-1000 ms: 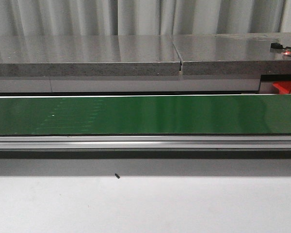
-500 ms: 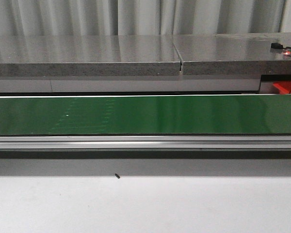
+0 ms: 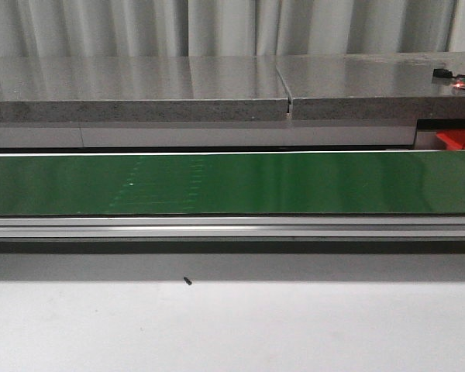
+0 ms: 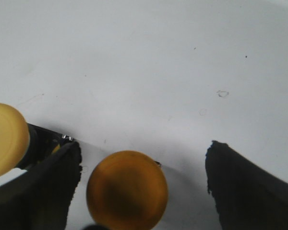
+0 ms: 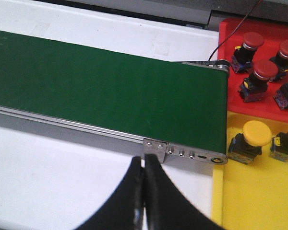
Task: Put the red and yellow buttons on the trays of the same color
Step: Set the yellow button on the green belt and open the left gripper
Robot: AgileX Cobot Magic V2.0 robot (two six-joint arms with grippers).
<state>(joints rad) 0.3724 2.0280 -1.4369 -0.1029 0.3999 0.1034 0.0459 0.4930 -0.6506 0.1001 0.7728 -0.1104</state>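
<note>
Grey stone-look counter [image 3: 217,85] behind green conveyor belt [image 3: 232,184]; pale curtain [image 3: 217,27] at back; white tabletop [image 3: 232,325] in foregrnd.

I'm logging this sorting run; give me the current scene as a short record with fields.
belt: long green conveyor belt, nothing riding on it in the front or right wrist views
red plastic tray: at least four red-capped push buttons
yellow plastic tray: two yellow-capped push buttons
left end effector: open over the white tabletop, a yellow-orange domed button between its fingers
second button: pale yellow cap, outside one finger
right end effector: shut, empty, near the belt's end
</note>
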